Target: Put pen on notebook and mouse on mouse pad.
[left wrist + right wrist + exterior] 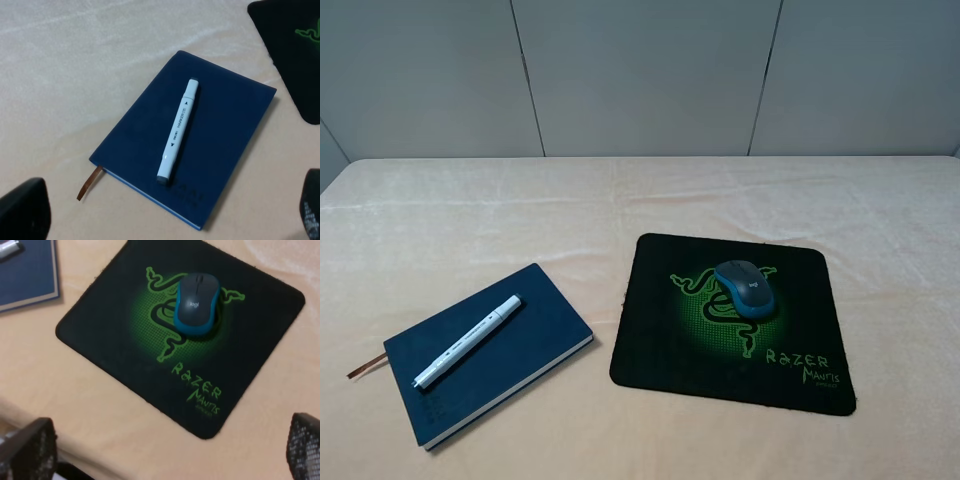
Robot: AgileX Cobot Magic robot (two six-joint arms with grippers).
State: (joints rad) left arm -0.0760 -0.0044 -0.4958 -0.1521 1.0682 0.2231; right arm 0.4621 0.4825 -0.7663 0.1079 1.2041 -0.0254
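The white pen lies diagonally on the navy notebook at the table's front left, its brown ribbon sticking out. The wrist view shows the pen resting on the notebook. The grey and teal mouse sits on the black mouse pad, over the green emblem. In the right wrist view the mouse rests on the mouse pad. My left gripper hovers open short of the notebook. My right gripper hovers open short of the pad's front edge. Neither arm shows in the exterior high view.
A cream cloth covers the table, with a grey panelled wall behind it. A corner of the mouse pad shows beside the notebook in the left wrist view, and a notebook corner shows in the right wrist view.
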